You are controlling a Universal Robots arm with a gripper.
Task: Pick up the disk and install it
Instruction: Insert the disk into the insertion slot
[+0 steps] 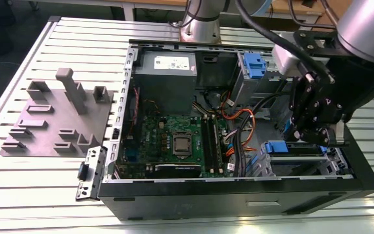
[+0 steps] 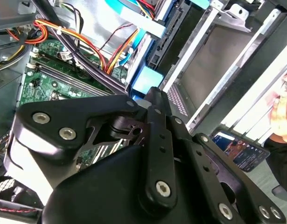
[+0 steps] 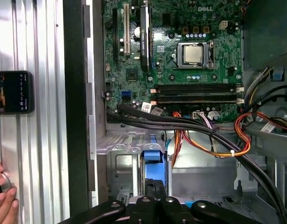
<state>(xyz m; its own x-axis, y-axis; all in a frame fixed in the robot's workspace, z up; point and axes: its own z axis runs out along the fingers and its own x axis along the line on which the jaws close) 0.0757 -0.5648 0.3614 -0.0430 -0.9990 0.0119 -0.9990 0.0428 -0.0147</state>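
The disk sits in the drive bay at the near corner of the open computer case, on the exterior view's right. Its bright blue carrier end faces the motherboard, and its grey body lies inside the metal cage. My gripper hangs just over that bay. Its black fingers are drawn together, with their tips right at the blue carrier. I cannot tell whether they pinch any part of it.
The grey fixture plate with upright posts lies on the slatted table at the exterior view's left. The case holds a motherboard, cable bundles and a second blue carrier at the far bay. A phone and a person's hand are beside the case.
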